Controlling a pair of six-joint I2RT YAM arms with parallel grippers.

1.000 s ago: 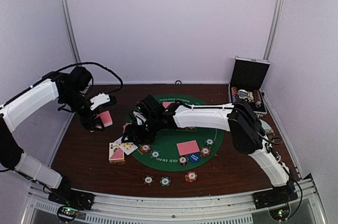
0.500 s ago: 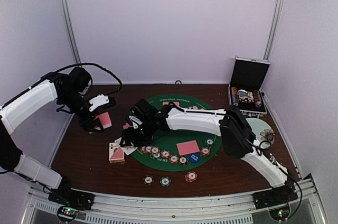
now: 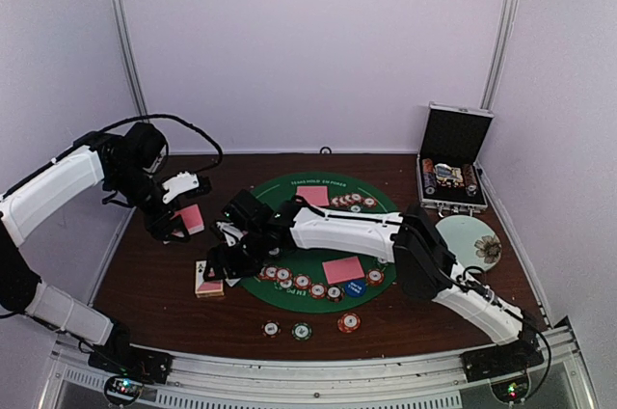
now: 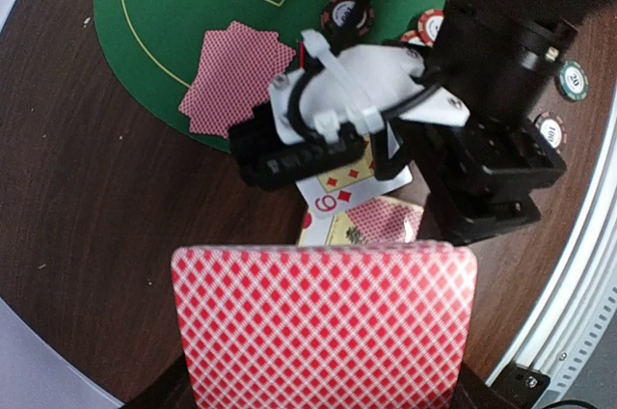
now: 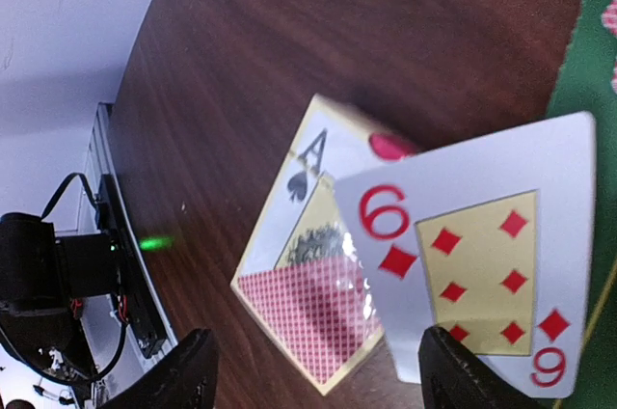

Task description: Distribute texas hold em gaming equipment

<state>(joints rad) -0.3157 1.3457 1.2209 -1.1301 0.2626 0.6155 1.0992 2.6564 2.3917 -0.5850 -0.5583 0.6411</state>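
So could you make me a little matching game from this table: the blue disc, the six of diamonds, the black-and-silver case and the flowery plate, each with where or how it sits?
Things:
1. blue disc
2. six of diamonds
3. black-and-silver case
4. flowery plate

Places or states:
A. lid up, at the table's far right corner
B. face up below the open right gripper
C. right of the green mat, nearer than the case
D. near edge of the mat, among chips

Pairs: 1-D, 2-B, 3-A, 4-C.

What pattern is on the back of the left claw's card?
The card has a red diamond lattice, clearest in the left wrist view.
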